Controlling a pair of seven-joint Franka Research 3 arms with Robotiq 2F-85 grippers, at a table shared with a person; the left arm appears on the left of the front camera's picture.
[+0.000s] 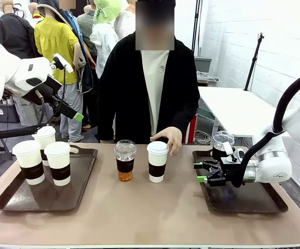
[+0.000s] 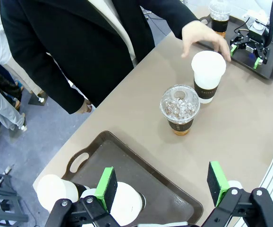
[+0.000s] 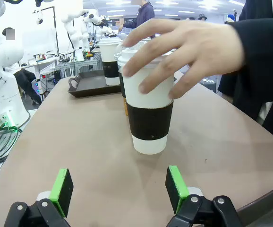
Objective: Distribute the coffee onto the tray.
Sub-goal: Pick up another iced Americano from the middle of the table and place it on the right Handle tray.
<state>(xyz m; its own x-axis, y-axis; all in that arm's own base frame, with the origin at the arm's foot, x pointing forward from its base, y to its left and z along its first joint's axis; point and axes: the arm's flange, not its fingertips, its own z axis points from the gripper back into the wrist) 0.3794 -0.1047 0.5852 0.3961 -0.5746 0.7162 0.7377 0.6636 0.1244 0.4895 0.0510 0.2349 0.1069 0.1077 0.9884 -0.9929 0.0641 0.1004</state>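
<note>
Right claw [image 1: 199, 173] hangs low over the right tray [image 1: 254, 205], its jaws spread apart with nothing between them, aimed at the white cup [image 1: 157, 162] in the middle of the table [image 1: 139, 218]. From its wrist you see that cup straight ahead, beyond the green pads [image 3: 62, 185] and clear of them. A person's hand [image 1: 169, 139] is on it: the fingers lie against the lid and upper wall, so much of the lid is covered.

Just beside it, on the robot's left, stands a clear cup [image 1: 124, 161] of amber drink. In the right wrist view it is almost wholly hidden behind the white cup, and a sliver of amber peeks past the side. A second clear cup [image 1: 222, 144] sits at the far left corner of the right tray, its lower part masked by the claw's body and cable.

Your left claw [image 2: 162, 185] hovers high above the left tray [image 1: 85, 166], jaws also wide apart and empty. Three white cups [image 1: 59, 163] stand close together on that tray's left part. From the left wrist you get their lids, partly behind the fingers and cut off by the bottom edge. You cannot tell whether those three touch one another. The print on the sleeves is too small to read.
</note>
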